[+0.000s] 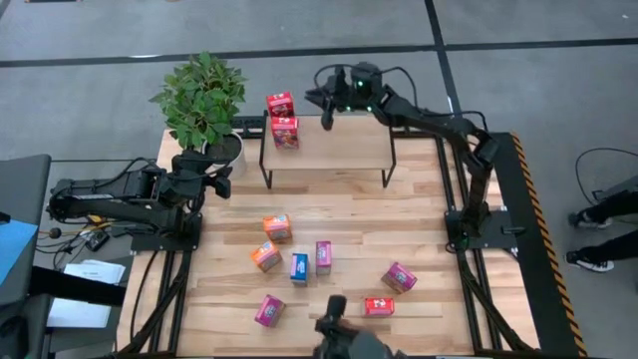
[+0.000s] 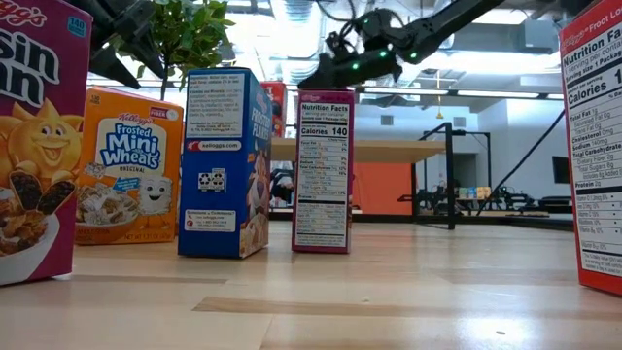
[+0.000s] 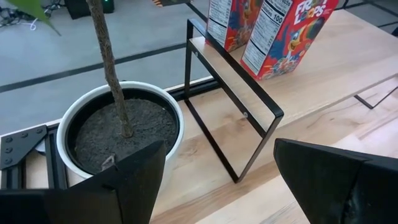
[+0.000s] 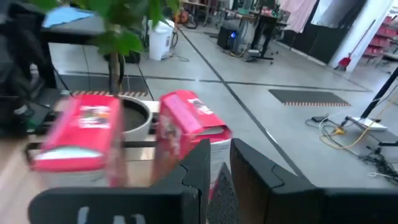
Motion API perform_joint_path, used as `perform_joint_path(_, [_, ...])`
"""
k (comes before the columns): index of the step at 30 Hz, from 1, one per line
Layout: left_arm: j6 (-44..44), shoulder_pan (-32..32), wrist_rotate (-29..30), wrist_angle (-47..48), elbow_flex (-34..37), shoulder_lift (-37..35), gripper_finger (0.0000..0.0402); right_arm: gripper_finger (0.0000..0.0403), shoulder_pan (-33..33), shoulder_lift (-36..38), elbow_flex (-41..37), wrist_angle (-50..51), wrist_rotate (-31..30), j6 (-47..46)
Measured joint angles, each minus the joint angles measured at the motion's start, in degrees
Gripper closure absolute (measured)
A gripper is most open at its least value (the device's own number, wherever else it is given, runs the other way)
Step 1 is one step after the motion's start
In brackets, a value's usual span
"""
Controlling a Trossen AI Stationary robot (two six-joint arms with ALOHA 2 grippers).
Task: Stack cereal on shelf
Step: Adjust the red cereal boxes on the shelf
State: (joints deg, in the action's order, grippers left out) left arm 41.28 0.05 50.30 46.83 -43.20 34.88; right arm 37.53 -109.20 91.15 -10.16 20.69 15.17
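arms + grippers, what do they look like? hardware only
Two dark, near-black jointed arms with black cables along the links. The right gripper carries green indicator lights on its wrist; its fingers are flat black plates. The left gripper has broad matte-black fingers.

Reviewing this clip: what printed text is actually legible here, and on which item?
"Frosted Mini Wheats": orange cardboard cereal box.
"Nutrition Facts", "Calories 140": magenta cardboard box.
"Froot Loops": red cardboard box on the light-wood shelf.
"Calories": red box at the edge.
Blue box: "Frosted Flakes" down its side.

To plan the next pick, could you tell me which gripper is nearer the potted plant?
Left. The left gripper sits right beside the potted plant; the right gripper hovers across the shelf.
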Motion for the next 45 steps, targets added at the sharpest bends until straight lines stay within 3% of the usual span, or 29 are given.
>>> perform_joint_path(10, [2.7,0.0,0.0,0.0,0.0,0.0,0.0111,0.0316,2.4,-14.3,20.2,7.7,3.8,-1.6])
perform_joint_path(17, [3.0,0.0,0.1,0.0,0.0,0.0,0.0111,0.0316,3.3,-19.8,28.6,13.6,8.1,-1.6])
perform_joint_path(24, [3.0,0.0,0.2,0.0,0.0,0.0,0.0111,0.0316,3.1,-20.7,30.4,17.0,11.1,-1.6])
perform_joint_path(45, [1.2,0.0,1.1,0.1,0.0,0.0,0.0111,0.0316,3.1,-17.3,30.3,26.6,11.1,-0.2])
